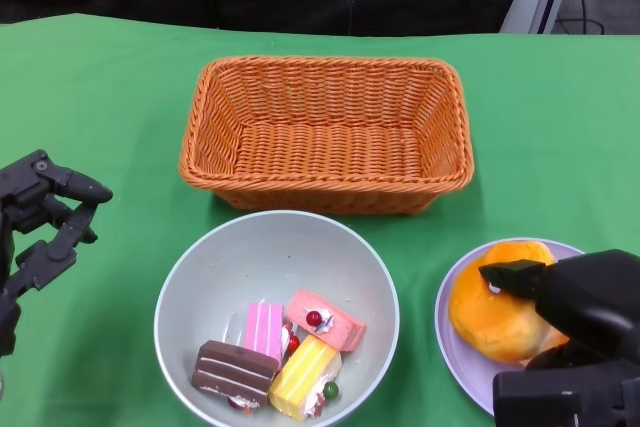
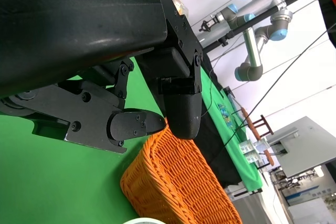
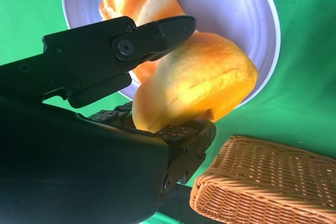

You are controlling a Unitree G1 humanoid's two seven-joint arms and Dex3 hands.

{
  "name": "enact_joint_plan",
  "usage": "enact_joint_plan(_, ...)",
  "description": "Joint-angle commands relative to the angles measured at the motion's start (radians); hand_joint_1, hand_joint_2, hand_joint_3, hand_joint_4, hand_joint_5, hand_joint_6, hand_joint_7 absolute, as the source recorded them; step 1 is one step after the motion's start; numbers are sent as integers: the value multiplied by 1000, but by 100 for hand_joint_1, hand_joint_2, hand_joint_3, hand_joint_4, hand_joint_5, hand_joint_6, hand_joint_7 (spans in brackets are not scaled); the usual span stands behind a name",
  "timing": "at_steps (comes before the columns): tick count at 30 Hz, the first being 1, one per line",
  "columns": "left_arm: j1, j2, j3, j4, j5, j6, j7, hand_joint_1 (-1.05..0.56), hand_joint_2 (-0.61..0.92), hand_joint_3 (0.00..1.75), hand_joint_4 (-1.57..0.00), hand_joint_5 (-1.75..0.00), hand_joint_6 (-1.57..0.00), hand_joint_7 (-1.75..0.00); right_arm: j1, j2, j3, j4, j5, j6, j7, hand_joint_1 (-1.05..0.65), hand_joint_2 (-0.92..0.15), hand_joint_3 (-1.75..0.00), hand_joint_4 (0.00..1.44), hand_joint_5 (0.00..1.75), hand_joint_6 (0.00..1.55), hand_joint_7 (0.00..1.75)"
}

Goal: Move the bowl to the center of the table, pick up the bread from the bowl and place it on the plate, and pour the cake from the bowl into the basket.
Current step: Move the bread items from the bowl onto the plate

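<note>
Right hand (image 1: 585,332) grips glossy orange bread roll (image 3: 197,80) over round lilac plate (image 1: 452,347)
Left hand (image 1: 45,222) shut and empty; smooth grey bowl (image 1: 200,272) holds cake slices (image 1: 275,352); woven orange basket (image 1: 325,132) behind on green desk (image 1: 100,97); no legible writing

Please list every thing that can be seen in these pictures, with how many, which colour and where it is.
basket: one, orange wicker, behind the bowl
bowl: one, grey, near edge, middle
cake pieces: four, brown, pink, pink-red, yellow, in the bowl
plate: one, lilac, right of the bowl
bread: two, golden, one lying on the plate, one in the right hand over it
tablecloth: one, green
left hand: black, holds nothing, left of the bowl
right hand: black, holds bread
</note>
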Motion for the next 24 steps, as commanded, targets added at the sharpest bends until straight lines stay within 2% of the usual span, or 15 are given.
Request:
enact_joint_plan(1, 7, 8, 9, 4, -13, 1, 6, -9, 89, 45, -75, -152, -75, -112, 11, -4, -12, -2, 6, 1, -11, -61, -92, -5, 35, 1, 34, 1)
enact_joint_plan(6, 6, 10, 7, 10, -2, -5, 15, -8, 90, 45, -75, -151, -76, -112, 11, -2, -12, -6, 1, 7, -15, -61, -92, -6, 35, 1, 33, 0)
enact_joint_plan(13, 2, 11, 7, 21, 2, -14, 18, -9, 90, 45, -75, -152, -75, -114, -2, -15, -17, -66, -11, 80, 113, -68, -92, -9, 26, 0, 33, 1)
enact_joint_plan(24, -1, 15, 11, 33, -4, -20, 14, -8, 91, 45, -74, -153, -76, -113, 12, -37, -46, -144, -16, 138, 249, -70, -92, -12, 21, 0, 36, 1)
